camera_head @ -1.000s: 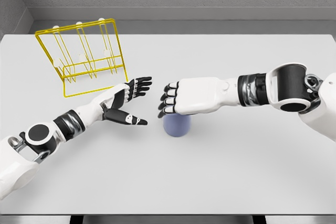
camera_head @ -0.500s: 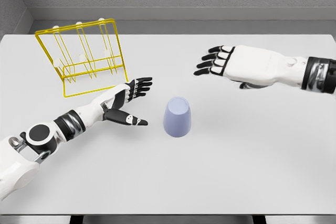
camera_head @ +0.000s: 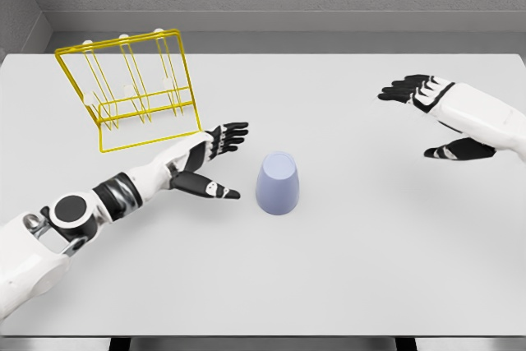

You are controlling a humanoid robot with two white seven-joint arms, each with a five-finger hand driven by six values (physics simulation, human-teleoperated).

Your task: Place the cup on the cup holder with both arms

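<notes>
A lavender cup (camera_head: 278, 184) stands upside down on the white table (camera_head: 345, 269), near the middle. The yellow wire cup holder (camera_head: 130, 88) sits at the back left, its pegs bare. My left hand (camera_head: 215, 160) lies just left of the cup, open, fingers stretched toward the cup and thumb pointing at its base, a small gap between them. My right hand (camera_head: 436, 117) hovers far to the right near the table's right edge, open with fingers spread, well away from the cup.
A grey wall runs behind the table's far edge. Nothing else stands on the table.
My right hand left the top of the cup and swung away to the far right. My left hand crept slightly toward the cup. The cup stayed put.
</notes>
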